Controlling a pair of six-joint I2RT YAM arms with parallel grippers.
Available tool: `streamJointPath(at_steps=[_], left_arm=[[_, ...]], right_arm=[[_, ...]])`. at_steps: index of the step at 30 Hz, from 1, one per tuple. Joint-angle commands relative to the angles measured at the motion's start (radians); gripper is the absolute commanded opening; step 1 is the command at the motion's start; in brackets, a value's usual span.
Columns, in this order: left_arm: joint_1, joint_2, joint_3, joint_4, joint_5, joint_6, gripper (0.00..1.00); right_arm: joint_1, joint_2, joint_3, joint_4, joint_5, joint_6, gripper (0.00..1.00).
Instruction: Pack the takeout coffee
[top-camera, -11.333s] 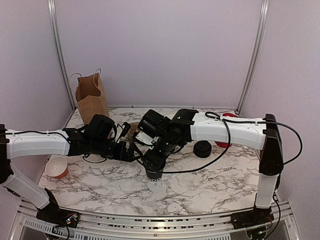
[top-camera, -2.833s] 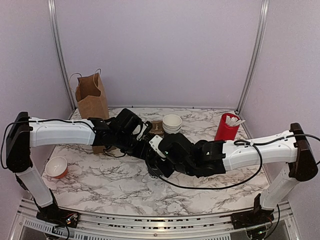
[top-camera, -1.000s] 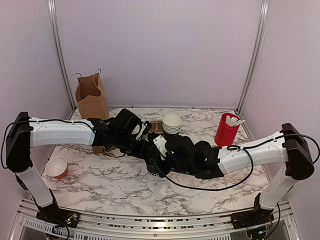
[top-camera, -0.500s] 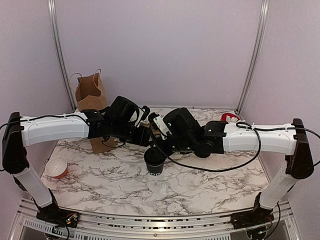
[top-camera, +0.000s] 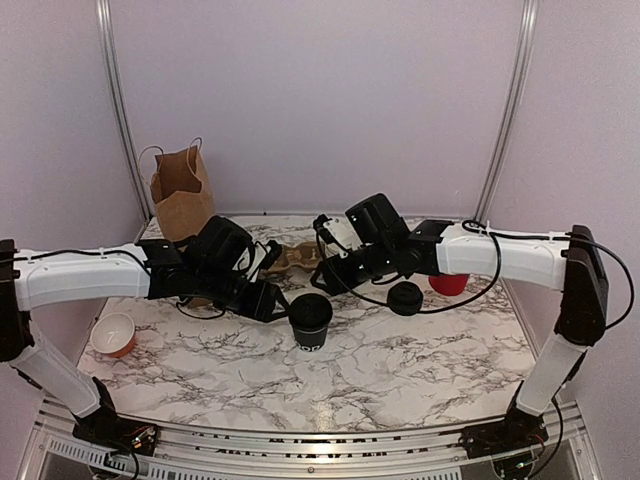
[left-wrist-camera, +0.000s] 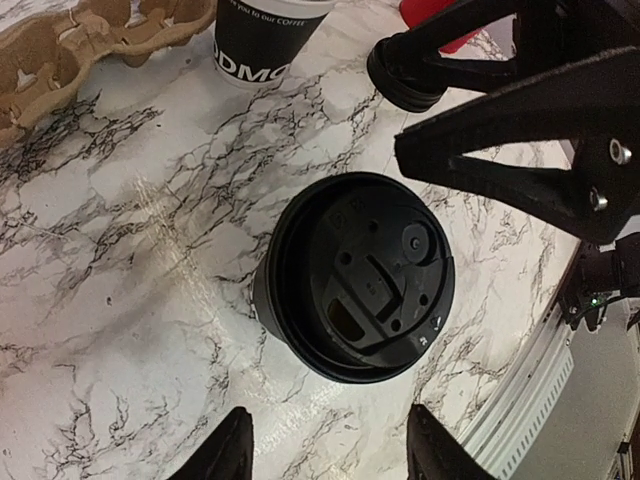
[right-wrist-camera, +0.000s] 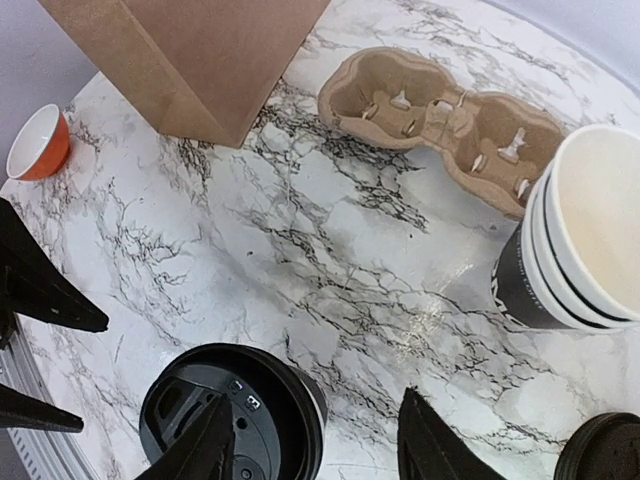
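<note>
The takeout coffee (top-camera: 311, 320) is a black cup with a black lid on it, standing upright on the marble table. My left gripper (top-camera: 270, 300) hovers just left of it, open. In the left wrist view the lidded cup (left-wrist-camera: 355, 275) lies ahead of the fingertips (left-wrist-camera: 228, 455), and nothing is between them. My right gripper (top-camera: 328, 268) hangs behind and above the cup, open and empty. In the right wrist view the cup's lid (right-wrist-camera: 230, 420) shows at the lower left, partly under one fingertip (right-wrist-camera: 205, 445).
A brown paper bag (top-camera: 183, 195) stands at the back left. A cardboard cup carrier (right-wrist-camera: 440, 115) lies behind the cup, next to a stack of lidless cups (right-wrist-camera: 590, 230). Spare black lids (top-camera: 405, 298) and a red cup (top-camera: 447, 283) sit on the right, an orange bowl (top-camera: 113, 333) on the left.
My right gripper has partly closed and drawn back and up. The left gripper has risen slightly and stays beside the cup. The cup now stands free.
</note>
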Motion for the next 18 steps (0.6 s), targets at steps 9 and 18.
streamJointPath(at_steps=[9,18], left_arm=[[-0.046,0.069,-0.024,0.02,0.093,-0.011,0.47],[-0.043,0.126,0.018,0.017,0.008,-0.03,0.46]], right_arm=[[-0.015,0.105,0.082,-0.019,-0.037,0.054,0.51],[-0.016,0.052,0.038,-0.062,0.007,0.093,0.45]])
